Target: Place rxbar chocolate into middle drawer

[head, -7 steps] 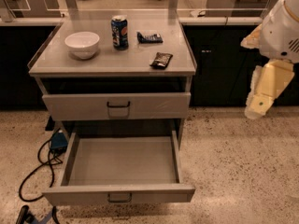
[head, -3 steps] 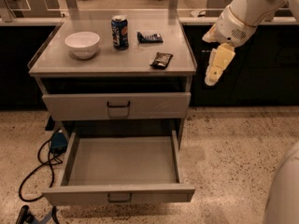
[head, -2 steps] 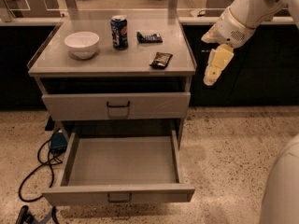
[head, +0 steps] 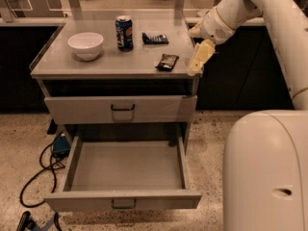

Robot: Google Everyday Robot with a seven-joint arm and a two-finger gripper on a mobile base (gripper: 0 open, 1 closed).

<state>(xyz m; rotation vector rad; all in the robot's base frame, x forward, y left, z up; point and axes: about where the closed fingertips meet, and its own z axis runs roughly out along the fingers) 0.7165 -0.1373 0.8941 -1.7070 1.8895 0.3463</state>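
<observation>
Snack bar in dark brown glossy wrapper (head: 167, 61) is seen right of frame centre on the grey surface (head: 96, 67), long axis tilted up-right, just left of the cream tool (head: 200, 59), whose opening cannot be told.

Gripper (head: 195, 67) further left than before, now upper right of centre, just right of the rxbar chocolate (head: 167, 61).

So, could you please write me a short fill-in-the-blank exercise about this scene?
1. The middle drawer stands ____.
2. The rxbar chocolate lies on ____ of the cabinet, near the gripper hovering at its edge.
3. The soda can stands between the blue-black wrapper and the white ____.
Missing words: open; top; bowl.
</observation>
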